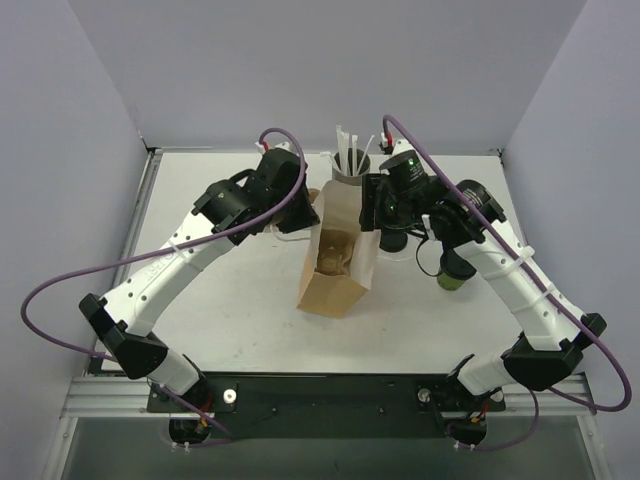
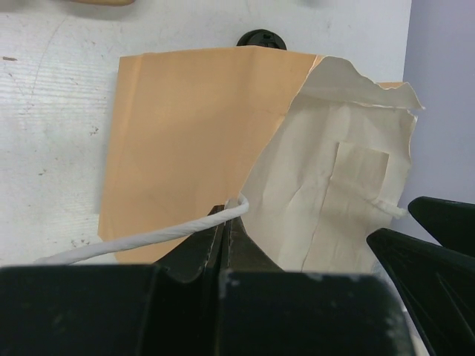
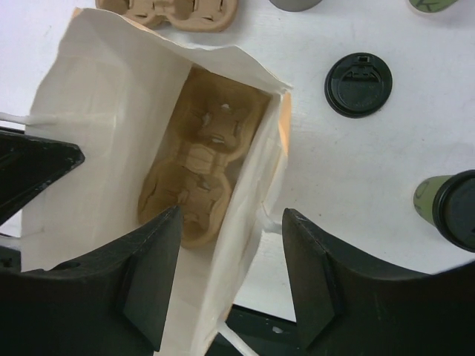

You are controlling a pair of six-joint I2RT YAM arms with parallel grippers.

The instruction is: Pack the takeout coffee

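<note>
One takeout coffee (image 3: 454, 211), green with its black lid on, stands toward the table's right edge, near the paper bag (image 1: 328, 290) but outside it, so the packing itself is not yet done. The bag looks ready: it stands open mid-table with a cardboard carrier (image 3: 200, 170) at its bottom. The left gripper (image 2: 225, 213) pinches the bag's cord handle (image 2: 148, 237). The right gripper (image 3: 231, 215), fingers spread, straddles the bag's right wall and holds nothing. The tabletop (image 1: 250, 320) is white, and pale grey walls (image 1: 300, 60) stand around it.
</note>
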